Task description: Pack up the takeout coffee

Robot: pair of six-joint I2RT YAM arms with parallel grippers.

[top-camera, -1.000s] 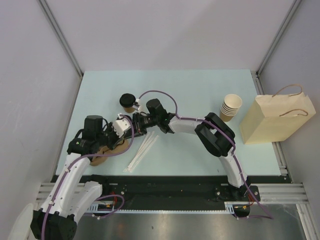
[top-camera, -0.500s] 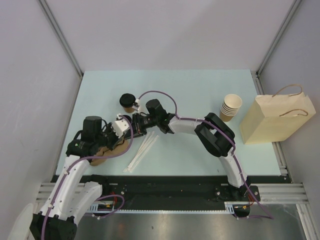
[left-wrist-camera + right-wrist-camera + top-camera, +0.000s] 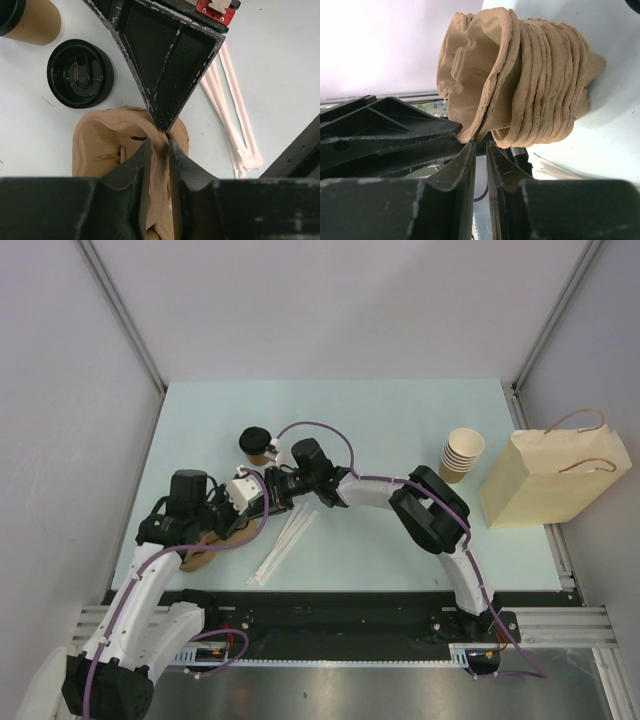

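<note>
The takeout coffee [image 3: 256,443], a brown cup with a black lid, stands at the back left, apart from both grippers; its edge shows in the left wrist view [image 3: 30,20]. A stack of brown pulp cup carriers [image 3: 203,543] [image 3: 540,80] lies near the left arm. My left gripper [image 3: 243,502] [image 3: 160,150] has a wall of the top carrier [image 3: 107,145] between its jaws. My right gripper [image 3: 266,492] [image 3: 479,146] meets it from the other side, its jaws almost together and its tips pinching that carrier's rim. The gap further back along the right jaws holds nothing.
A loose black lid [image 3: 80,74] lies beside the carriers. Wrapped straws [image 3: 284,540] [image 3: 235,120] lie to the right of them. A stack of lidless paper cups [image 3: 461,455] and a brown paper bag [image 3: 552,478] stand at the right side.
Both arms have stayed almost where they were at the carrier stack. The left wrist has shifted very slightly. The coffee, cups and bag have not moved.
</note>
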